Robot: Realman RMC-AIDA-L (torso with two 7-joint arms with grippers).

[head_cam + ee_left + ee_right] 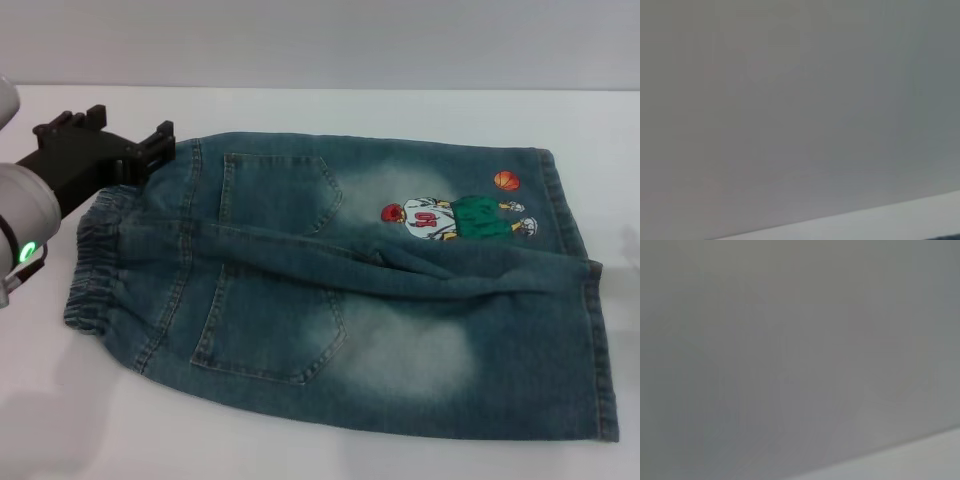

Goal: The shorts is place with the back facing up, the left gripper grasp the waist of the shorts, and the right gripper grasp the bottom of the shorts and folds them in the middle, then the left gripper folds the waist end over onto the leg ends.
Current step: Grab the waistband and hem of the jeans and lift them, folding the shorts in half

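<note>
Blue denim shorts [340, 290] lie flat on the white table in the head view, back pockets up. The elastic waist [95, 260] is at the left and the leg ends [590, 300] at the right. A cartoon print [455, 215] shows on the far leg. My left gripper [134, 122] hovers at the far left, open, by the far corner of the waist, with its black fingertips well above the denim. It holds nothing. My right gripper is out of view.
The white table [300, 110] runs all around the shorts, and a grey wall stands behind it. Both wrist views show only grey wall and a thin strip of table [890, 220].
</note>
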